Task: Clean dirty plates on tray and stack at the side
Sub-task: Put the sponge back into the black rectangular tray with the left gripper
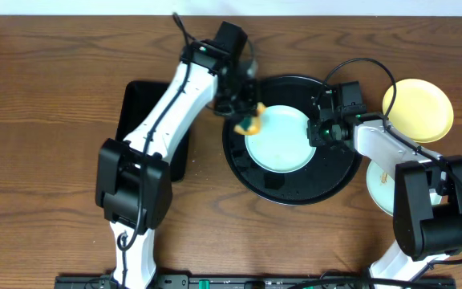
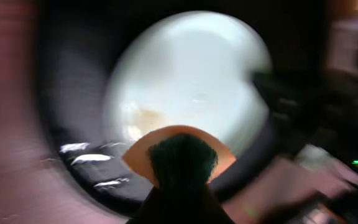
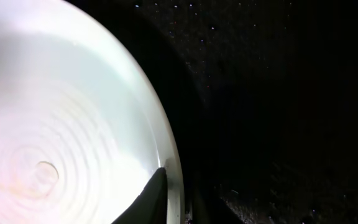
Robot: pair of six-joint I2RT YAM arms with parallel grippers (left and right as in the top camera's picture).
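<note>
Mint plate, prob. brownish smear.

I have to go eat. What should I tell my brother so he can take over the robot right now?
Left gripper: shut on the sponge, at the mint plate's left edge.
Right gripper: at that plate's right rim; grip unclear.
The mint plate lies on the round tray, with a brown smear on it.
Yellow plate and another pale plate: on the table to the right, not stacked.
Left: put the sponge down, move the plate off, stack all three.
</note>
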